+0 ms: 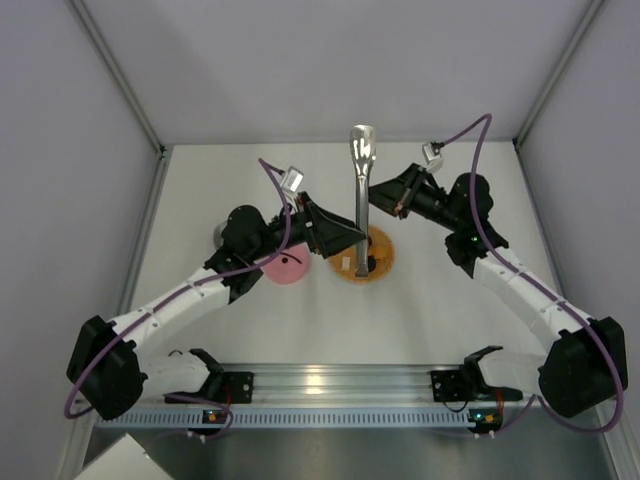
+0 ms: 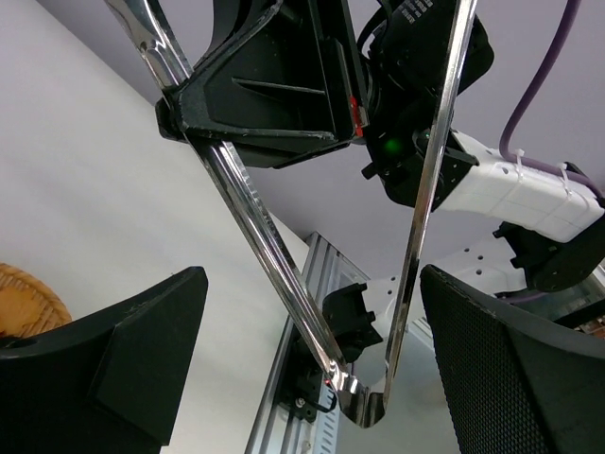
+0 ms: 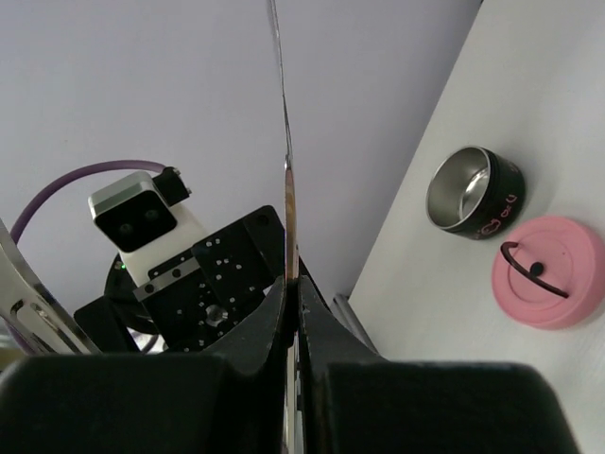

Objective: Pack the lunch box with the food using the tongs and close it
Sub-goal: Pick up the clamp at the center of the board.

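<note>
The silver tongs (image 1: 361,175) stand lifted over the table's middle. My right gripper (image 1: 376,196) is shut on one of their thin arms, seen edge-on in the right wrist view (image 3: 288,189) between the gripper (image 3: 293,280) fingers. My left gripper (image 1: 347,240) is open; in its wrist view both arms of the tongs (image 2: 284,274) pass between the spread fingers (image 2: 132,355) of the gripper (image 2: 312,317) without touching them. The steel lunch box (image 3: 472,190) stands open beside its pink lid (image 3: 548,270); from above the lid (image 1: 287,267) shows partly under my left arm. Pieces of food can be made out on the woven plate.
An orange woven plate (image 1: 381,256) lies under the tongs and my left gripper, with its edge in the left wrist view (image 2: 24,301). White walls enclose the table on three sides. A metal rail (image 1: 330,385) with the arm bases runs along the near edge.
</note>
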Robot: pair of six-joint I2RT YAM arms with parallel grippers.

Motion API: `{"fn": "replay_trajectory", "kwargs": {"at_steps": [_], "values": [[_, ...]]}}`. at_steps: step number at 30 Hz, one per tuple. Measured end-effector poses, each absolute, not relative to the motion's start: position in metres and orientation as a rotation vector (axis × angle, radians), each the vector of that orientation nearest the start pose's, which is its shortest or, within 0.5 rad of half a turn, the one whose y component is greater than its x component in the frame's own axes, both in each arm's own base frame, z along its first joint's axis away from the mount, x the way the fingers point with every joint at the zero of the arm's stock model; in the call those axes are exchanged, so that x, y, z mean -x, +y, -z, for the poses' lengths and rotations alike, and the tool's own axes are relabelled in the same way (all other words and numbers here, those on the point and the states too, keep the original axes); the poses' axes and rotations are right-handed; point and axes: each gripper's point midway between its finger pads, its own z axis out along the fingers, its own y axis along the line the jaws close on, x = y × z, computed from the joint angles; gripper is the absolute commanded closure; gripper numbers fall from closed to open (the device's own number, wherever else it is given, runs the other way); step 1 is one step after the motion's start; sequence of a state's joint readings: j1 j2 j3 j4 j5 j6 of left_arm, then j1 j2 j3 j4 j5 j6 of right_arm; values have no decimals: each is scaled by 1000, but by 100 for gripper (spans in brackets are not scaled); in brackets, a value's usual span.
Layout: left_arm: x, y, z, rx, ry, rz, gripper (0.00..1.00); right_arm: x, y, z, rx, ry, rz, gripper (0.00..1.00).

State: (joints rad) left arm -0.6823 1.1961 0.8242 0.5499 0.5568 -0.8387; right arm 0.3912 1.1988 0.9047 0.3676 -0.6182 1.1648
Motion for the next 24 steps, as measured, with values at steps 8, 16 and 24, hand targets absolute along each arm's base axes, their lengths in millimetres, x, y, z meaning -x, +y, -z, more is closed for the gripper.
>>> {"fn": "replay_trajectory", "kwargs": {"at_steps": [8, 16, 24], "values": [[-222, -344, -330, -405, 1591, 1621, 1, -290, 266, -347, -88, 1717, -1705, 100], [-221, -350, -338, -398, 1558, 1652, 1, -288, 271, -352, -46, 1650, -1769, 100], [-219, -352, -346, -375, 1528, 1694, 1, -284, 275, -360, -4, 1599, -1792, 100]]}}
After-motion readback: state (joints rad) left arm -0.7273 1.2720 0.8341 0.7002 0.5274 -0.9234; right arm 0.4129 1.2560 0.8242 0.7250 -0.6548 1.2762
